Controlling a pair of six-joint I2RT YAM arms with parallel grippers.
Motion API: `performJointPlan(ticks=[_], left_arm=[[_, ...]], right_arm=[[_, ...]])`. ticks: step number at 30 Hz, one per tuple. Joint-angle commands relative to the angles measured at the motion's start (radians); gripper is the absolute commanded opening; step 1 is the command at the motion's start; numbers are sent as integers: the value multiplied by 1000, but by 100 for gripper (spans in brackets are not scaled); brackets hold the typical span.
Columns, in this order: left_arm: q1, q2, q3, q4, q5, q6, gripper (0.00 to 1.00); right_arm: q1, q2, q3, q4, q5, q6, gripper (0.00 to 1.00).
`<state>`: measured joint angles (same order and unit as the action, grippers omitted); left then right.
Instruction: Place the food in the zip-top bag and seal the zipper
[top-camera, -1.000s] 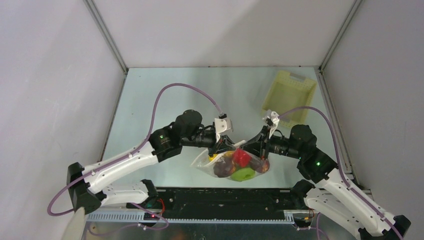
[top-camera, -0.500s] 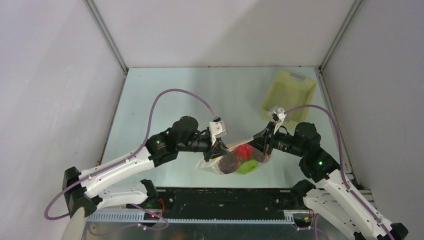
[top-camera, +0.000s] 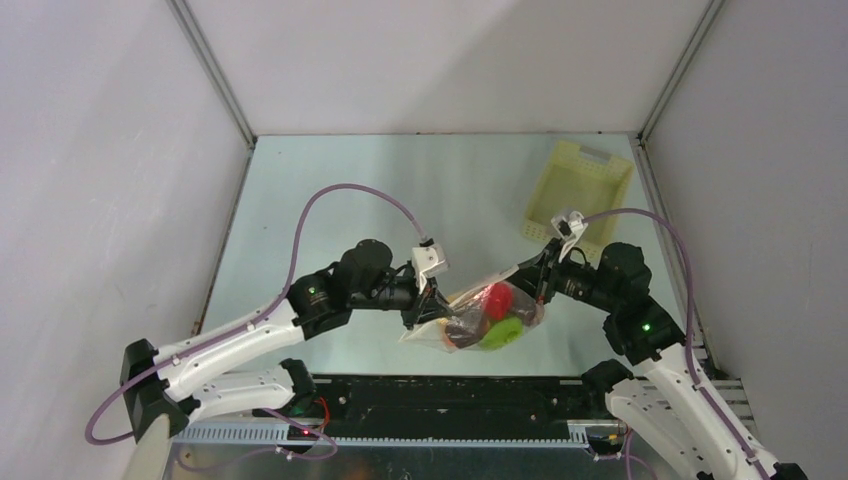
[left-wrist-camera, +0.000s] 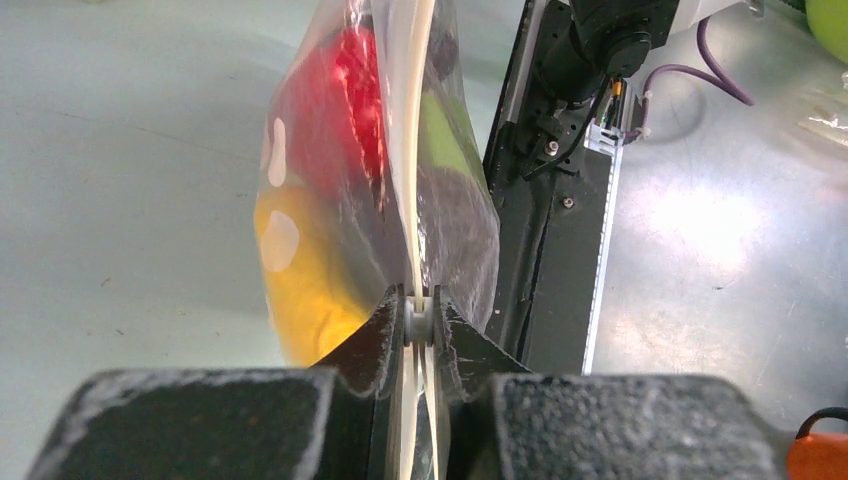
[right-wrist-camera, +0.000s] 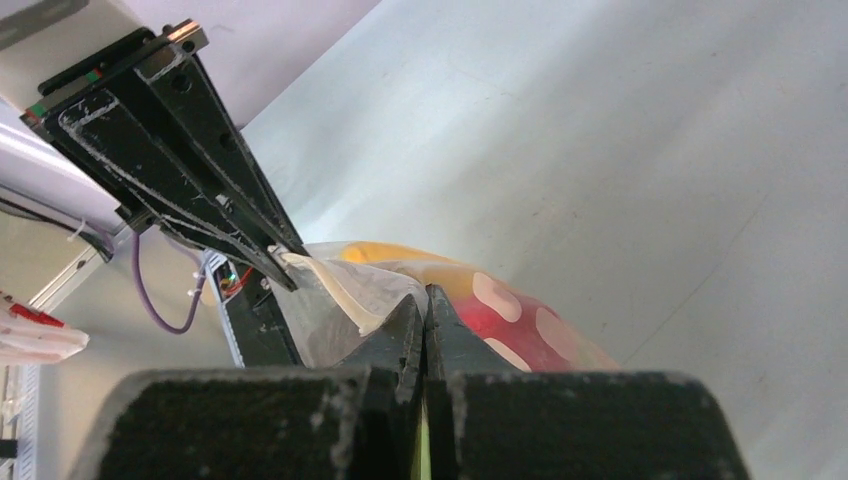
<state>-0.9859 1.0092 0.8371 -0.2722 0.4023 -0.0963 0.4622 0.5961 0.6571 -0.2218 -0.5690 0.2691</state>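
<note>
The zip-top bag (top-camera: 485, 318), clear and crinkly, hangs between my two grippers near the table's front edge. The food sits inside it: a red piece (top-camera: 497, 299), a green one (top-camera: 503, 332) and a dark maroon one (top-camera: 462, 332). The left wrist view also shows a yellow piece (left-wrist-camera: 300, 290). My left gripper (top-camera: 428, 305) (left-wrist-camera: 421, 310) is shut on the whitish zipper (left-wrist-camera: 410, 150) at the bag's left end. My right gripper (top-camera: 540, 285) (right-wrist-camera: 425, 300) is shut on the bag's right end, with the red piece (right-wrist-camera: 510, 320) just beyond its tips.
A pale yellow perforated basket (top-camera: 578, 192) stands at the back right of the table. The black base rail (top-camera: 450, 395) runs along the near edge, just below the hanging bag. Grey walls close in both sides.
The right gripper has drawn right and away, and the left gripper has pulled back a little to the left. The bag's mouth edge is stretched tighter between them, and the food has bunched together.
</note>
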Motion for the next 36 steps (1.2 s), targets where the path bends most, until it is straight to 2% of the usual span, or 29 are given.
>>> performJointPlan(ticks=[1,11,36], left_arm=[[-1,-35,-25,-68,14,-48,0],[-1,-42,-45,-92,13,-86,0],[-1,-150,-93,-173,-72,-167,0]], right_arm=[[-74,-24,52,66,45,1,0],[-173,-28,52,49,19,-1,0],[-321,-39,52,11,-23,-12,0]])
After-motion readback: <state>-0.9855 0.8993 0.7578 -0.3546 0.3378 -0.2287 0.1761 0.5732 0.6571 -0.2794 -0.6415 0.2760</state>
